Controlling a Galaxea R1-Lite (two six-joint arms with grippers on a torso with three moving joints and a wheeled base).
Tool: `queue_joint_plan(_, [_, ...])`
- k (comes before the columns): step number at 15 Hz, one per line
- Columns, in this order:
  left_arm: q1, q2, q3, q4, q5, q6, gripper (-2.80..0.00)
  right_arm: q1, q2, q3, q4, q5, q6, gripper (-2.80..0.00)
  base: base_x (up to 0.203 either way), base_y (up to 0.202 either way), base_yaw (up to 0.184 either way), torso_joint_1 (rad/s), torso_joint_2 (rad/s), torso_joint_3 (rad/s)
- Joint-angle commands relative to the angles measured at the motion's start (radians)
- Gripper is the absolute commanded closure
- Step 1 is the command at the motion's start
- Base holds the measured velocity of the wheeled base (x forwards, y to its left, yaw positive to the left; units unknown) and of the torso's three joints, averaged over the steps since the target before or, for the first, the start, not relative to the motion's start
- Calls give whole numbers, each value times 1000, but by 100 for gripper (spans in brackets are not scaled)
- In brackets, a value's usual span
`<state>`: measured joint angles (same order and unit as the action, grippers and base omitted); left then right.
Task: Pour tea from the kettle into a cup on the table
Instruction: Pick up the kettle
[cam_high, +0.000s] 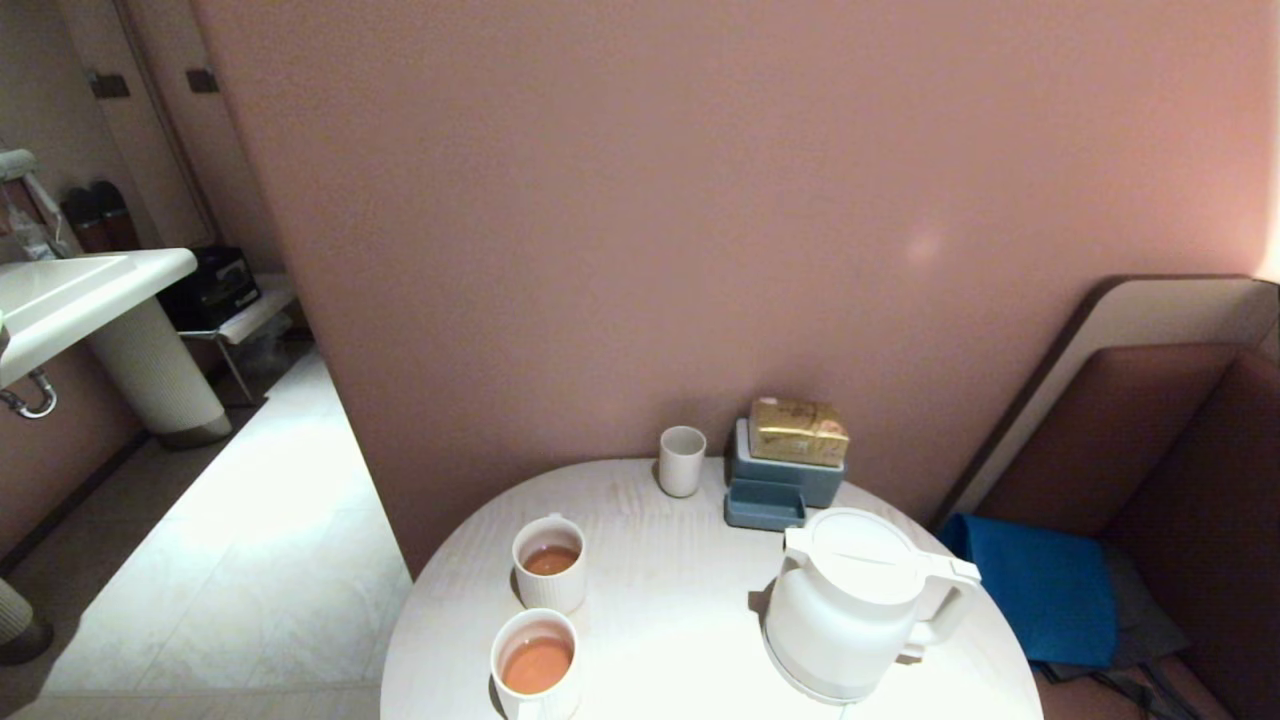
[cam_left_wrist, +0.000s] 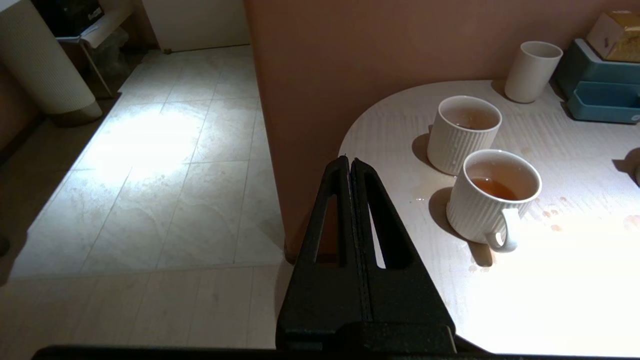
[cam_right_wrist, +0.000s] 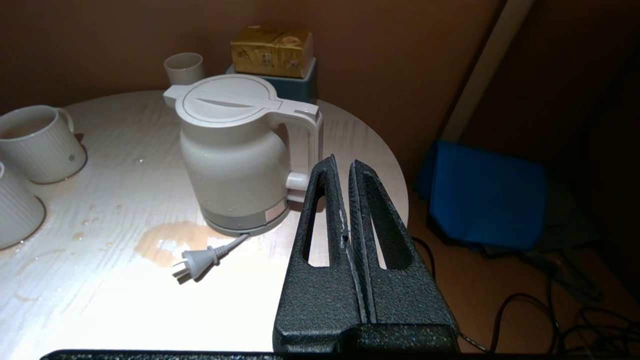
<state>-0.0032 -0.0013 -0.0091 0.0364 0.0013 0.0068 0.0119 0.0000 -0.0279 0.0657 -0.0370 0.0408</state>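
- I count one kettle (cam_high: 850, 605); it stands upright on the right half of the table (cam_high: 660, 610), lid on, spout toward the mugs' side and loop handle toward the table's right edge; nothing grips it.
- I count three cups: two ribbed mugs on the left half of the table and one plain tumbler (cam_high: 682, 460) at the back by the wall; the near mug (cam_high: 536, 665) and the far mug (cam_high: 550, 563) stand just beside each other, both with orange-brown tea inside; I cannot tell whether the tumbler holds anything.
- One blue holder (cam_high: 780, 485) sits at the back just beside the tumbler, with one gold packet (cam_high: 798, 431) on top of it.
- One white plug (cam_right_wrist: 192, 262) on its cord lies on the table in front of the kettle, next to one brownish puddle (cam_right_wrist: 167, 240); small drops dot the wood around the mugs.
- My left gripper (cam_left_wrist: 351, 167) hangs off the table's left edge, near the near mug but apart from it; its jaws are pressed together with nothing between them.
- My right gripper (cam_right_wrist: 344, 167) hangs by the table's right edge, near the kettle's handle without touching it; its jaws are closed and empty too.
- One blue cushion (cam_high: 1040, 585) lies on the bench to the right of the table.
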Motion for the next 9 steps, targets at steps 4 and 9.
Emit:
queue_joint_plan(4, [0,1,0,0,0,1,0,0,2,0,2,3,-9,0,0,0,0,0,0,0])
queue_joint_plan(9, [0,1,0,0,0,1,0,0,7,-61,9,-7,-5,0,0,0,0,0,0,0])
